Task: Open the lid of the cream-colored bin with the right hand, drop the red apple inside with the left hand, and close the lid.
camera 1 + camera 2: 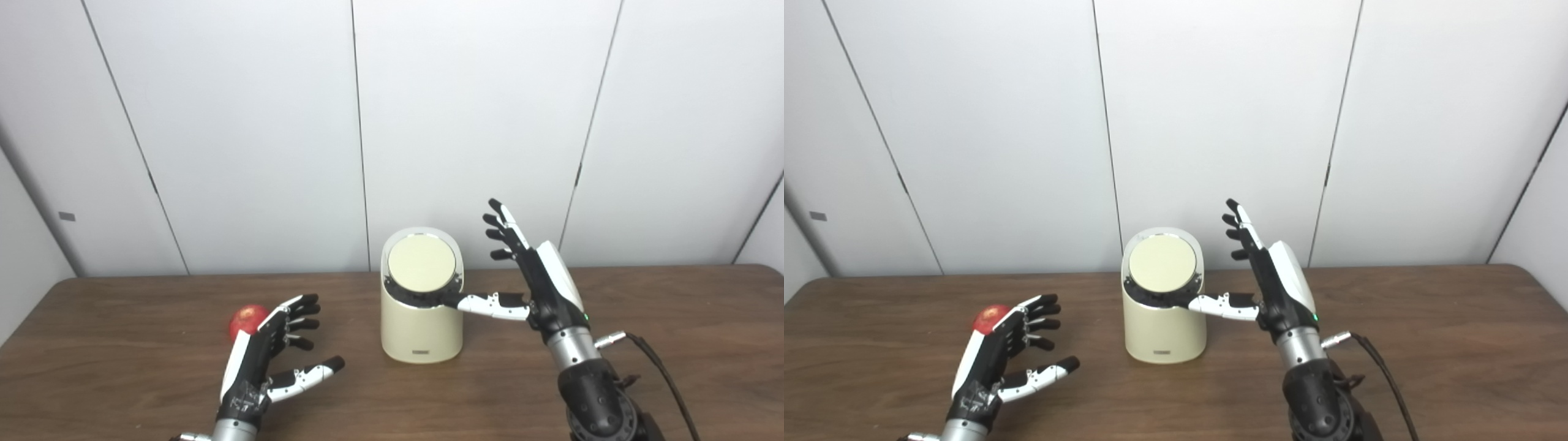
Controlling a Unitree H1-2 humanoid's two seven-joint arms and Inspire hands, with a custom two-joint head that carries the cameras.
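On the brown wooden table (pixel 674 318), near its middle, stands the cream-colored bin (pixel 421 334), upright, with its round lid (pixel 422 264) down and tilted toward the cameras. To the bin's right the right hand (pixel 539 278) is raised with its fingers (pixel 503 223) spread and pointing up, holding nothing; its thumb (pixel 487 304) stretches sideways to the left and its dark tip meets the black rim at the lid's lower right edge. Whether the tip presses on the rim or only touches it cannot be told. A black cable (pixel 664 373) runs from that wrist toward the bottom edge.

Left of the bin, well apart from it, the red apple (pixel 245 321) rests on the table. The left hand (pixel 269 352) sits just in front of the apple and slightly to its right, released, fingers apart and curled a little, thumb held out to the right. Its fingers partly hide the apple's right side; contact between them cannot be told. Behind the table stand white wall panels (pixel 245 122).
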